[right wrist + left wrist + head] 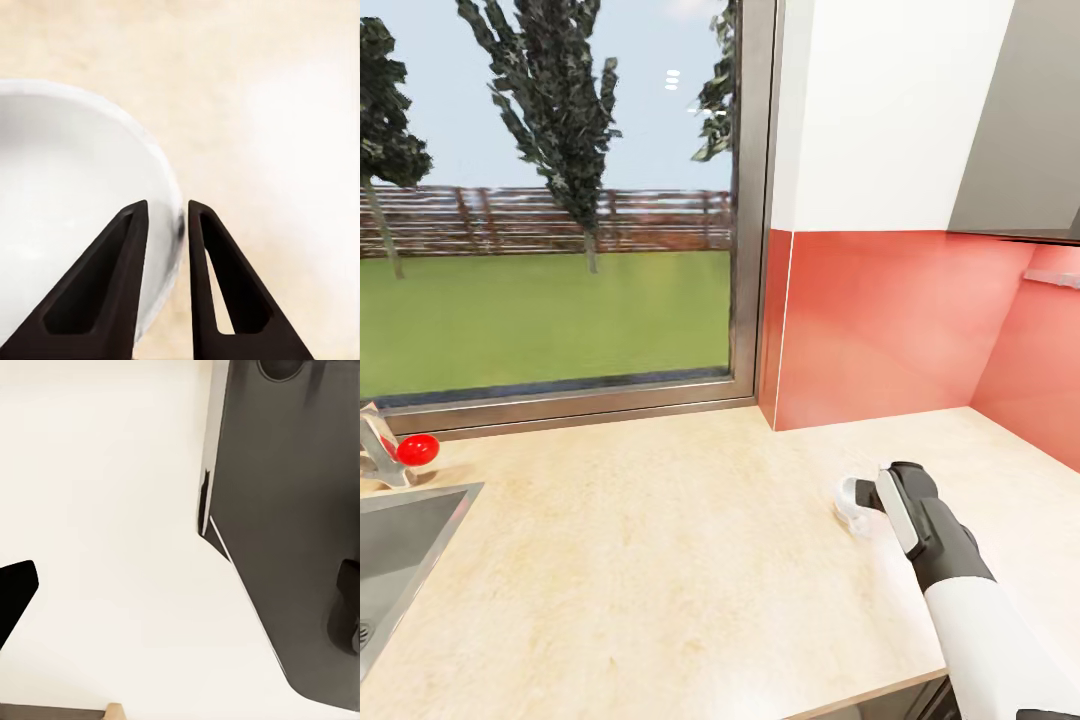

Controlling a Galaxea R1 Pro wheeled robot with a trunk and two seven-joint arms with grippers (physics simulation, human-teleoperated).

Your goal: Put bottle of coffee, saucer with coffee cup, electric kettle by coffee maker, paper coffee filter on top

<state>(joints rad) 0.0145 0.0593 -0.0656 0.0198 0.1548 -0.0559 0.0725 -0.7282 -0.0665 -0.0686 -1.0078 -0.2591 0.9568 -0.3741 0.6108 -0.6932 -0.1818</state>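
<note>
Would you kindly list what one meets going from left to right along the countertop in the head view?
Faucet → red ball → sink → bare countertop → saucer → right gripper, its fingers astride the saucer's rim.

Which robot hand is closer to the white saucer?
The right. The right gripper has its fingers astride the rim of the white saucer on the countertop. The left gripper's wrist camera sees pale and dark surfaces, no saucer, so it's farther off.
</note>
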